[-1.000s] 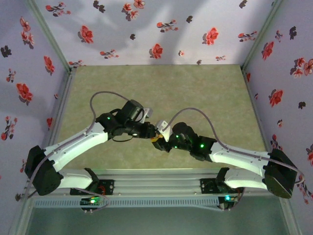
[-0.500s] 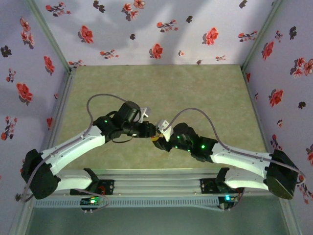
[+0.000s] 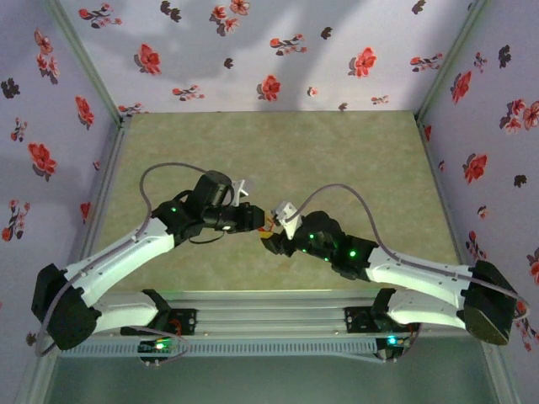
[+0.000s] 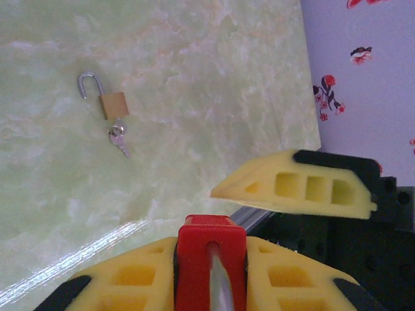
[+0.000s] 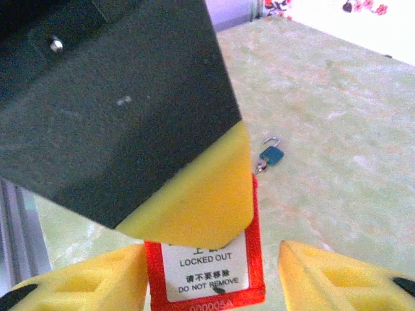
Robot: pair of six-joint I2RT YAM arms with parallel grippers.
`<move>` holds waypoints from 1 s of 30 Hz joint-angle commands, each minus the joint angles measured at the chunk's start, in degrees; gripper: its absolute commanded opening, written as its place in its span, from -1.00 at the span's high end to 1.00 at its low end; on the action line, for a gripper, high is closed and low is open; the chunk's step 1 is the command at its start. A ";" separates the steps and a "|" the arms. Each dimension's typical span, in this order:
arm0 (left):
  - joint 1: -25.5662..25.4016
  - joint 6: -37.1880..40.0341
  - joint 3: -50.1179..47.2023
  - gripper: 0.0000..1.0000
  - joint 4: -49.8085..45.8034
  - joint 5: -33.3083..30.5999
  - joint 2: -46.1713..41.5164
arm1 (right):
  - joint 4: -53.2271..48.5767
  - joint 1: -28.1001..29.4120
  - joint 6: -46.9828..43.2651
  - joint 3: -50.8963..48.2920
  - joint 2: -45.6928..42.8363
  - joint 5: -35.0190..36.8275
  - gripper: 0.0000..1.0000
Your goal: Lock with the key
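I am working in a robot test booth: flower-printed panel walls box in a green marbled surface, and a metal mounting rail runs along its near edge.

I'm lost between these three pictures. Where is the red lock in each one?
Top view: red lock near the middle of the picture.
Left wrist view: red lock at the bottom edge, centre.
Right wrist view: red lock at bottom centre, white label showing.
Shared landmark: the green table behind it.
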 commanded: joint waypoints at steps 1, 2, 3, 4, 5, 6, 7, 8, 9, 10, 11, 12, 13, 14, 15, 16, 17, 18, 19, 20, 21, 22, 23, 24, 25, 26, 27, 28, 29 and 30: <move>0.89 -0.53 -0.66 1.00 1.08 1.09 -1.86 | 2.36 0.26 0.68 -1.06 -1.83 3.08 -0.24; 1.22 -0.50 -0.92 1.00 1.06 1.09 -2.12 | 2.35 0.25 0.67 -1.22 -2.26 3.45 -0.29; 1.65 -0.49 -1.29 1.00 1.08 1.09 -2.41 | 2.51 0.25 0.74 -1.47 -2.82 4.03 -0.35; 2.07 -0.67 -1.75 1.00 1.35 1.09 -2.80 | 2.60 0.22 0.85 -1.74 -3.40 4.66 -0.40; 2.72 -0.97 -2.45 1.00 1.82 1.09 -3.39 | 3.02 0.15 1.25 -2.13 -4.24 5.48 -0.46; 3.38 -1.44 -3.43 1.00 2.85 1.10 -4.17 | 3.38 0.15 1.55 -2.58 -5.15 6.22 -0.53; 3.92 -2.04 -4.54 1.00 4.04 1.10 -4.94 | 3.70 0.16 1.72 -2.99 -5.94 6.88 -0.59; 4.50 -2.69 -5.69 1.00 5.53 1.01 -5.90 | 4.09 0.15 1.99 -3.45 -6.78 7.66 -0.66; 4.99 -3.36 -6.82 1.00 6.94 0.80 -6.85 | 4.59 0.15 2.23 -3.96 -7.60 8.75 -0.74; 5.36 -3.93 -7.74 1.00 8.26 0.58 -7.53 | 5.10 0.11 2.58 -4.36 -8.27 10.16 -0.82; 5.67 -4.55 -8.81 1.00 10.02 0.38 -8.41 | 5.29 0.08 2.83 -4.62 -8.67 11.43 -0.89; 5.93 -5.22 -9.82 1.00 11.89 0.24 -9.13 | 5.30 0.02 3.17 -4.66 -8.85 12.63 -0.97; 6.10 -5.98 -10.62 1.00 13.67 0.22 -9.57 | 5.32 -0.02 3.69 -4.67 -9.06 13.67 -0.99; 6.12 -6.88 -11.59 1.00 15.97 0.00 -10.15 | 5.18 -0.16 4.47 -4.51 -9.15 14.85 -0.99; 6.17 -7.76 -12.88 1.00 18.27 -0.53 -10.77 | 4.64 -0.28 5.29 -4.20 -9.32 15.94 -0.99; 6.15 -8.66 -13.73 1.00 20.63 -0.95 -11.35 | 3.81 -0.37 6.14 -3.68 -9.39 16.94 -0.99; 6.17 -9.30 -14.88 1.00 22.65 -2.06 -12.12 | 2.60 -0.53 7.36 -2.97 -9.53 17.71 -0.99; 6.19 -10.08 -16.22 1.00 24.63 -3.83 -13.00 | 1.12 -0.78 8.73 -1.91 -9.61 19.00 -0.99; 6.18 -11.04 -17.68 1.00 26.79 -5.54 -13.98 | -0.54 -0.98 10.20 -0.67 -9.45 20.29 -0.99; 6.21 -12.74 -20.09 1.00 31.48 -7.57 -15.09 | -2.86 -1.23 13.40 1.13 -9.17 21.97 -0.99; 6.19 -15.19 -22.55 1.00 36.17 -9.49 -15.70 | -5.96 -1.54 17.02 3.21 -8.82 22.69 -0.99; 6.15 -16.69 -24.55 1.00 39.80 -10.75 -15.86 | -8.50 -1.65 19.54 5.24 -8.61 22.67 -0.99; 6.04 -17.81 -26.06 1.00 43.15 -11.99 -15.50 | -10.95 -1.78 21.89 7.17 -8.18 23.16 -0.99; 5.74 -18.81 -27.48 1.00 46.14 -13.30 -15.06 | -13.75 -1.81 25.23 9.37 -7.73 24.32 -0.98; 5.47 -19.69 -28.55 1.00 48.86 -14.29 -14.55 | -16.32 -1.87 28.35 11.05 -7.36 25.43 -0.99; 5.25 -20.67 -29.69 1.00 52.04 -15.10 -13.64 | -18.76 -1.98 31.71 12.67 -6.84 26.22 -0.99; 5.02 -21.59 -30.77 1.00 55.58 -15.96 -12.72 | -20.81 -2.08 34.76 14.18 -6.33 26.70 -0.99; 4.75 -22.32 -31.65 1.00 58.37 -16.96 -11.96 | -22.87 -2.26 37.85 15.36 -5.76 27.12 -0.99; 4.40 -22.96 -32.47 1.00 61.63 -18.03 -11.11 | -25.43 -2.67 41.86 16.75 -5.17 27.25 -0.99; 4.21 -23.63 -33.05 1.00 64.29 -19.19 -10.37 | -27.56 -3.01 45.30 17.92 -4.55 26.37 -0.99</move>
